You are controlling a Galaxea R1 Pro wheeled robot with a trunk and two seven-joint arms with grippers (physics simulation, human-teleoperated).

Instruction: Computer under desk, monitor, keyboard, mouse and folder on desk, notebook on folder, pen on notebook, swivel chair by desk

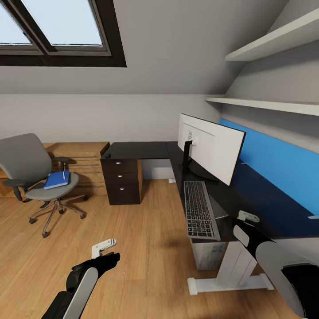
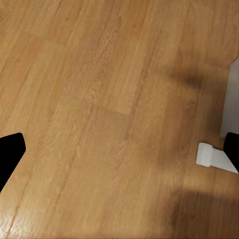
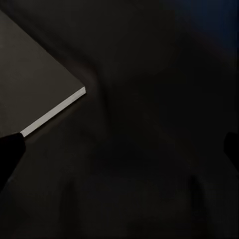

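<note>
head view: the folder (image 1: pixel 56 179) lies at eleven o'clock of the nearer, spread, empty left gripper (image 1: pixel 104 246).

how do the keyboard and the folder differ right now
The keyboard is silver-grey with dark keys and lies on the black desk in front of the monitor. The folder is bright blue, looks smaller in the head view, and lies on the swivel chair seat across the room. Both are flat rectangles lying face-up.

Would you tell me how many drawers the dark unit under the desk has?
3, stacked vertically: top drawer, middle drawer, bottom drawer.
</note>
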